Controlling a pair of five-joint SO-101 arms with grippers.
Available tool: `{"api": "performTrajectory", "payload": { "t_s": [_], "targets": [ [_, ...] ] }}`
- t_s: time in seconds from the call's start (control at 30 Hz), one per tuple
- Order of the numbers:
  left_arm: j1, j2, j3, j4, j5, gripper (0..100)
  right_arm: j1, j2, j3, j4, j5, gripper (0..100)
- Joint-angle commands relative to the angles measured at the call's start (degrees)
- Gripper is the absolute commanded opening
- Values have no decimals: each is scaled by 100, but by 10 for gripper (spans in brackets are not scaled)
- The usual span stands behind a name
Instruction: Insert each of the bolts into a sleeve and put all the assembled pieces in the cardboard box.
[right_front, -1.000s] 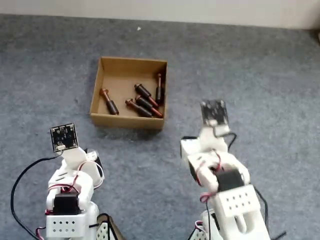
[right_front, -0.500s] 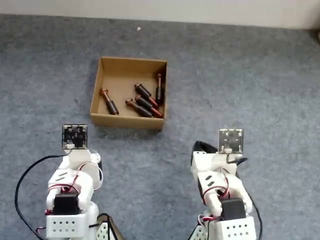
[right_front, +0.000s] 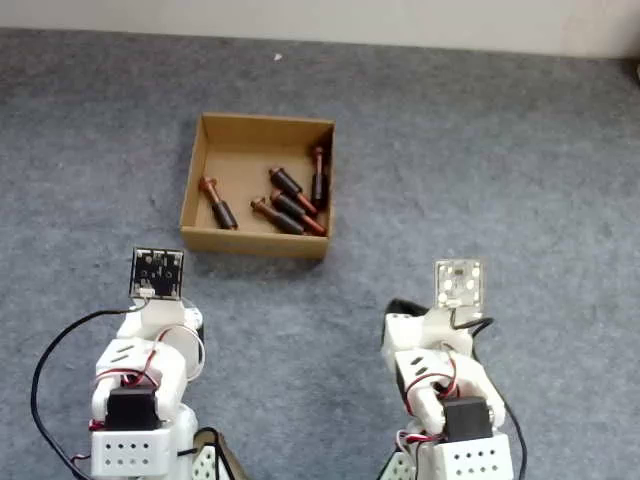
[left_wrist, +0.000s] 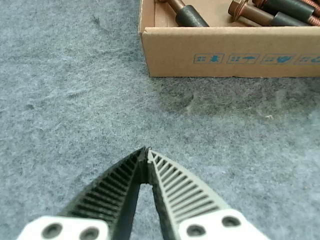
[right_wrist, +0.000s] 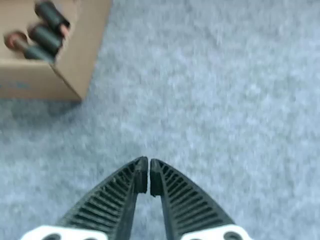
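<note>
Assembled pieces (right_front: 287, 208) are noted inside the cardboard box (right_front: 255, 243), at 1 o'clock from the nearer left gripper (left_wrist: 146, 154) and 10 o'clock from the right gripper (right_wrist: 149, 165), both pressed together with nothing held.

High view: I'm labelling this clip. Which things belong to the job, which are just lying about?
Job: cardboard box; sleeved bolts inside it; left gripper, shut; right gripper, shut.
Lying about: grey mat; small dark speck beyond the box.

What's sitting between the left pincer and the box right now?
Nothing visible. Only bare grey mat lies between the left pincer, which is shut and empty, and the near wall of the box. The bolts are already inside it.
</note>
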Motion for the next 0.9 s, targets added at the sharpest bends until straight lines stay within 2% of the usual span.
{"api": "performTrajectory", "payload": {
  "t_s": [0.0,0.2,0.33,0.6,0.87],
  "targets": [
    [-31,-13,110,-35,-62,7,84,-13,734,418,44,5],
    [-31,-4,110,-35,-62,7,84,-13,734,1174,44,5],
    [-66,13,110,26,-70,7,84,-13,734,1174,44,5],
    [-66,-4,110,1266,-62,9,84,-13,734,1174,53,5],
    [-57,-4,110,1292,-62,9,84,-13,734,1174,53,5]
  ]
}}
